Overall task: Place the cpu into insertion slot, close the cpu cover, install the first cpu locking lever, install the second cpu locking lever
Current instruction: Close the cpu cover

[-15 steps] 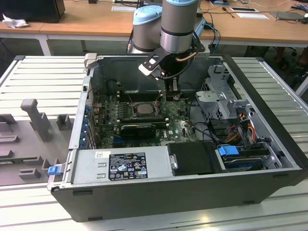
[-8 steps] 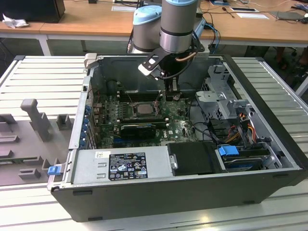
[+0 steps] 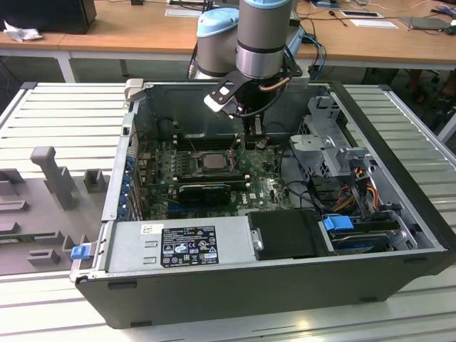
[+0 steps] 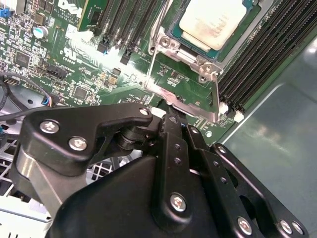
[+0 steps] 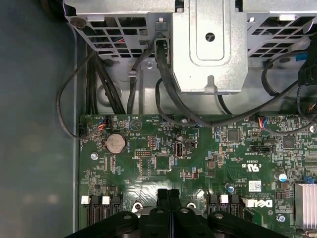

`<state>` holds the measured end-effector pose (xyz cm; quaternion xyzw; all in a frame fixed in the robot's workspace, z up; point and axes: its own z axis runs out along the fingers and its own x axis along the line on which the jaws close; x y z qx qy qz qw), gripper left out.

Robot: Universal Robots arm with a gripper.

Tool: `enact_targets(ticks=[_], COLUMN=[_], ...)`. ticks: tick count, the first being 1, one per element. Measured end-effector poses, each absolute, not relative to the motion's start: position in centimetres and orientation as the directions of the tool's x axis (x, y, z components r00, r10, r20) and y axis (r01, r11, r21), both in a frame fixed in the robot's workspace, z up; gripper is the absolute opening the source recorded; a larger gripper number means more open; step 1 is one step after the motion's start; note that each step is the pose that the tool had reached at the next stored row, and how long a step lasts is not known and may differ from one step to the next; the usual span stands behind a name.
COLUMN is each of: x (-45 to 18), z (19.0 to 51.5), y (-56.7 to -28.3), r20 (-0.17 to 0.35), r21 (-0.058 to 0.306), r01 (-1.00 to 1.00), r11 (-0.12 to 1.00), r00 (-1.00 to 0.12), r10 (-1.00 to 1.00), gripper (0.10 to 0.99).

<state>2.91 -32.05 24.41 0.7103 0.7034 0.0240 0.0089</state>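
The cpu lies flat in the insertion slot on the green motherboard, its beige metal top showing. The silver cpu cover rests down around it. A thin silver locking lever runs along the socket's edge. My gripper hovers right at that lever's end, fingers pressed together with nothing visible between them. In the exterior view the gripper hangs inside the case, just to the exterior view's right of the cpu.
Black memory slots flank the socket. A metal drive cage with black cables sits beyond the board. The power supply box and the case walls hem in the board.
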Motion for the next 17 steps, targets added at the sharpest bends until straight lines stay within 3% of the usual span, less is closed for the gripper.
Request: enact_targets(ticks=[17], x=[2.37], z=[24.41], y=[-32.05], r20=[0.022], r21=[0.047], r01=[0.999], r11=[-0.010], r00=[0.009], r10=[1.000], gripper=[0.106])
